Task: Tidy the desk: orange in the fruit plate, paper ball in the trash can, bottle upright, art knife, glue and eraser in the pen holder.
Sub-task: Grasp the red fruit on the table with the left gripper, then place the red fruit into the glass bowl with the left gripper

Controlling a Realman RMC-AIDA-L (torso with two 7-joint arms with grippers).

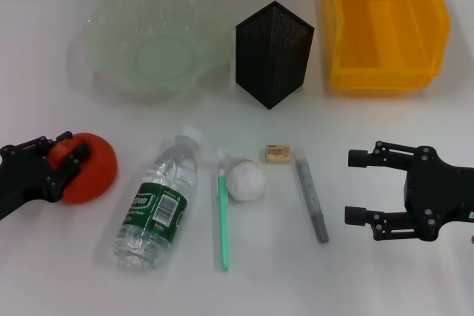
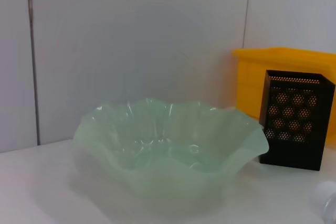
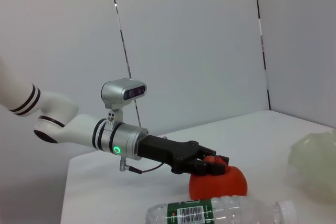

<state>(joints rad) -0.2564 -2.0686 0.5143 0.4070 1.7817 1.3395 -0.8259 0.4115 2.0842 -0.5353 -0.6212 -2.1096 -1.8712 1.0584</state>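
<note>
Orange [image 1: 90,168] sits at the near left of the white desk [image 1: 370,286], and the left gripper [image 1: 68,159] has its black fingers wrapped over the fruit's left shoulder and top, closed onto it; the right wrist view shows the same clasp from the side, with the fruit resting on the desk surface. The fruit looks firm but slightly yielding, with a smooth waxy skin, moderately heavy for its size, so a hold across the widest part should serve better than one near the knob, where the fingers could slide off. The fruit plate [image 1: 159,42] stands at the far left, well apart from the fruit, empty and shallow; its thin scalloped rim looks brittle, so the fruit would want a low, gentle release into the middle. The right gripper [image 1: 363,186] hovers at the near right with its fingers spread wide, holding nothing. Between the two arms lie the bottle [image 1: 159,201] on its side, the paper ball [image 1: 245,180], the eraser [image 1: 278,154], a green pen-like tool [image 1: 222,220] and a grey stick [image 1: 311,197]. The pen holder [image 1: 272,53] and the trash can [image 1: 385,24] stand at the back
</note>
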